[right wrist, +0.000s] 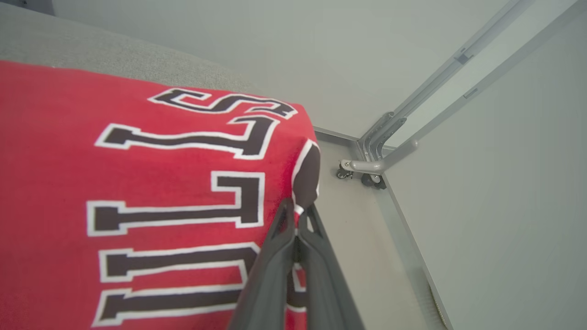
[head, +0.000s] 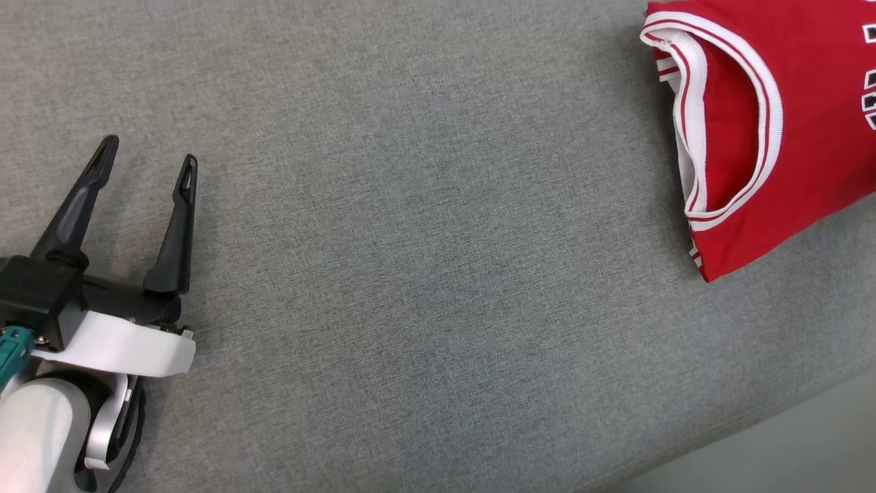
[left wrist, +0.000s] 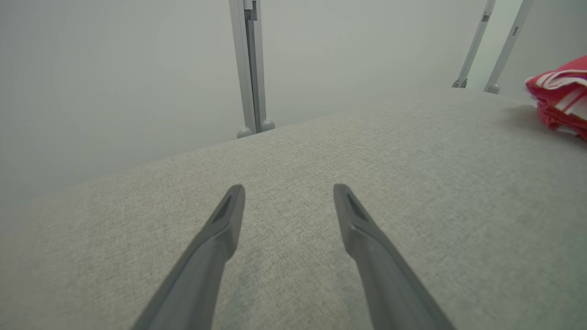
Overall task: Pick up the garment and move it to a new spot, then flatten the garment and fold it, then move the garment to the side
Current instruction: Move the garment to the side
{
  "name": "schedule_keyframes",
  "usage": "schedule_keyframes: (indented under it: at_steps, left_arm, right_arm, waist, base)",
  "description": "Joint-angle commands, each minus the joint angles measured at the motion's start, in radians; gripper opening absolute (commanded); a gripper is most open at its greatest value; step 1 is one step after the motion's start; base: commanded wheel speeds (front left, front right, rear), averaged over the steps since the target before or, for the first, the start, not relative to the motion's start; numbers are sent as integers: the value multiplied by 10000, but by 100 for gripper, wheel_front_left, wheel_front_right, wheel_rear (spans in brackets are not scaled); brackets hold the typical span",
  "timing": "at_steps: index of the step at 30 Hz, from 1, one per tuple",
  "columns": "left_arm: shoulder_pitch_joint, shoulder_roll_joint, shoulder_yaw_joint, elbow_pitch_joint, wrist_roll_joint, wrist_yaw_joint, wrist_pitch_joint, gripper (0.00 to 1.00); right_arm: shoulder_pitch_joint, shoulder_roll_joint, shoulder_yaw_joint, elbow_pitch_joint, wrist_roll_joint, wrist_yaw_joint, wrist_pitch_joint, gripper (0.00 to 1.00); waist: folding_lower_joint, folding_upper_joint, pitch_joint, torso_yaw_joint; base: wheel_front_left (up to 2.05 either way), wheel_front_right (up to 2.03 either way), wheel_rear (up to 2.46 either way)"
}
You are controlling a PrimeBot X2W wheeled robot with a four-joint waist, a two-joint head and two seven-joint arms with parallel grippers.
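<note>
The garment (head: 801, 123) is a red jersey with white trim, folded at the far right of the grey padded table (head: 424, 260). From the left wrist its edge (left wrist: 562, 96) shows at the far right. Dark letters with white outlines run across the jersey (right wrist: 137, 197) in the right wrist view. My right gripper (right wrist: 300, 211) is shut on the jersey's edge, at the table's side. My left gripper (head: 147, 154) stands open over bare fabric at the lower left, far from the jersey, with nothing between its fingers (left wrist: 227, 215).
Grey metal frame posts (left wrist: 251, 68) rise behind the table's far edge. A wheeled frame foot (right wrist: 367, 169) stands on the pale floor beside the table. The table's front right corner edge (head: 787, 424) meets the floor.
</note>
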Motion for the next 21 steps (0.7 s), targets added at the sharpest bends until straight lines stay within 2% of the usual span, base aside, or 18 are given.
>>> schedule_keyframes:
  at_steps: [1, 2, 8, 12, 15, 19, 21]
  left_arm:
    - [-243, 137, -2, -107, 91, -52, 41, 100]
    - [-295, 146, -21, -142, 93, -70, 72, 100]
    - [-321, 215, -103, -167, 143, -95, 172, 100]
    - [-156, 178, -118, -76, 89, -26, 124, 100]
    - [-9, 117, -59, 33, -21, 56, 18, 100]
    - [195, -17, -61, 293, -147, 119, -194, 100]
    - [315, -140, -49, 421, -231, 191, -325, 100]
  right_arm:
    - [-151, 261, -231, 543, 84, -3, -187, 47]
    - [-183, 422, -322, 772, 108, -1, -372, 100]
    - [-239, 1071, -890, 1742, 376, -1, -1104, 100]
    - [173, 1685, -1583, 1622, 573, -1, -1452, 100]
    - [754, 2240, -2528, 410, 525, -1, -1472, 100]
    - [2178, 3291, -3760, -1553, 97, -1, -1457, 100]
    - [2849, 3791, -4052, -2423, -225, 1, -1457, 100]
  waist:
    - [0, 0, 194, -73]
    - [0, 0, 223, -101]
    - [0, 0, 198, -264]
    - [0, 0, -62, -410]
    - [0, 0, -308, -505]
    - [0, 0, -763, -413]
    - [0, 0, -1021, -324]
  base:
    - [0, 0, 0]
    - [0, 0, 0]
    - [0, 0, 0]
    - [0, 0, 0]
    - [0, 0, 0]
    - [0, 0, 0]
    - [0, 0, 0]
